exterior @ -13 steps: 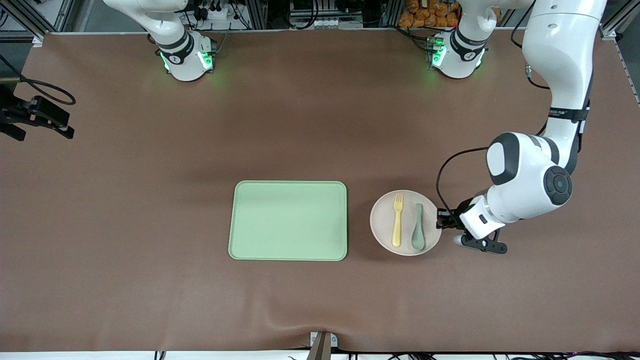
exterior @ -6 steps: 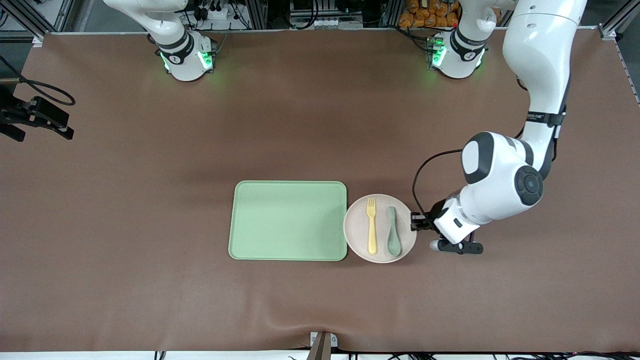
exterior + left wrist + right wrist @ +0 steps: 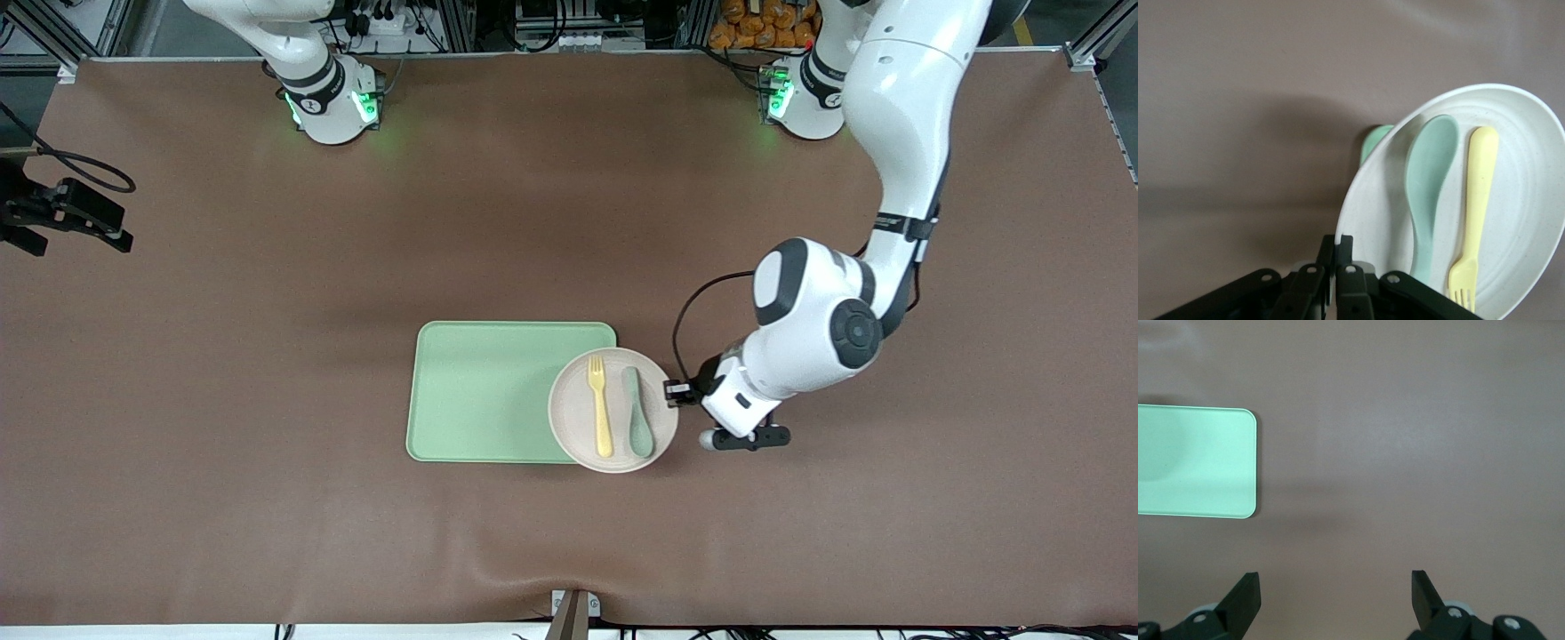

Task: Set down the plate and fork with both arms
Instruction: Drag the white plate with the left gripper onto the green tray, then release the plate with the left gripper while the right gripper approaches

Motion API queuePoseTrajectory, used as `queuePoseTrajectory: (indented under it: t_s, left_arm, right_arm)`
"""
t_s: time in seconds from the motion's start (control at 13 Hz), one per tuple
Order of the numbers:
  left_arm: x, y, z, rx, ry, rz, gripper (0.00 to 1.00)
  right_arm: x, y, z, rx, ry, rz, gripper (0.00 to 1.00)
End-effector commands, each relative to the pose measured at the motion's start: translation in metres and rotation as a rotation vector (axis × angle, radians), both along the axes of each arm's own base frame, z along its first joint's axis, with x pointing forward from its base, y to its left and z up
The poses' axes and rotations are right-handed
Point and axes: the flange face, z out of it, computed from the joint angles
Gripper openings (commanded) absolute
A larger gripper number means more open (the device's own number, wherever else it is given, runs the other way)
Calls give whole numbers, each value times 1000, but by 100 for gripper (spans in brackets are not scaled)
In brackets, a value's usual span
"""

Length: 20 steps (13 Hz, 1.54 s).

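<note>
In the lower middle of the front view, the plate (image 3: 613,409) overlaps the tray (image 3: 498,391) at the tray's edge toward the left arm's end, with part of it hanging over bare table (image 3: 267,498). The fork (image 3: 600,404) and a spoon (image 3: 637,411) lie side by side on the plate. The left gripper (image 3: 674,392) is pinched shut on the plate's rim, on the side away from the tray. The right gripper (image 3: 67,213) sits at the frame's left edge, over bare table, waiting.

In the left wrist view, the fingers (image 3: 1338,267) at the bottom centre are closed tight on the rim; the plate (image 3: 1531,200) fills the right half, carrying spoon (image 3: 1428,193) and fork (image 3: 1475,213), and a corner of the tray (image 3: 1371,143) peeks out past the rim.

In the right wrist view, the right gripper (image 3: 1335,597) is spread wide and holds nothing, and the tray (image 3: 1195,460) shows at the left of the frame.

The step looks like carrying the plate onto the tray. To do it well, I judge the plate should be kept level so the cutlery does not slide, taken fully inside the tray's rim, and set down flat before the fingers let go.
</note>
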Motion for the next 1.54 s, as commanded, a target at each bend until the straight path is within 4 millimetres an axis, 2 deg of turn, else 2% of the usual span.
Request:
queuePoseTrajectory:
  t_s: [0.0,0.15,0.46,0.62,0.69,0.92,1.0,1.08,1.15,1.23,1.31,1.38,1.46]
  left_arm:
    - [-2,-36,-18,-21,-11,37,0]
    - [-10,-56,-37,-22,-17,38,0]
    - [-35,-98,-92,-10,-20,5,0]
    - [-46,-110,-108,-4,-4,-1,0]
    - [-49,-116,-114,-2,1,-7,0]
    - [-49,-120,-124,-2,5,-13,0]
    - [-54,-126,-125,-5,8,-20,0]
    - [-54,-126,-124,-5,9,-19,18]
    - [-54,-126,-125,-4,11,-16,99]
    - [-54,-127,-124,-4,14,-5,100]
    - [-53,-127,-117,-6,8,1,100]
    - [-50,-125,-106,-9,0,4,100]
    - [-43,-120,-85,-15,-21,6,100]
  right_arm:
    - [2,-2,2,6,-8,4,100]
    - [4,-3,-2,7,-2,3,100]
    - [4,-5,-3,4,1,1,100]
    - [8,-4,-9,-6,8,4,100]
    - [13,-4,-17,-4,21,5,100]
    - [15,2,-21,-2,25,16,100]
    - [18,4,-26,3,33,19,100]
    - [23,5,-35,5,50,21,100]
    - [29,6,-48,9,71,22,100]
    - [36,13,-67,15,103,35,100]
    - [39,20,-73,15,111,45,100]
    - [42,33,-80,13,122,63,100]
    - [44,45,-87,13,135,79,100]
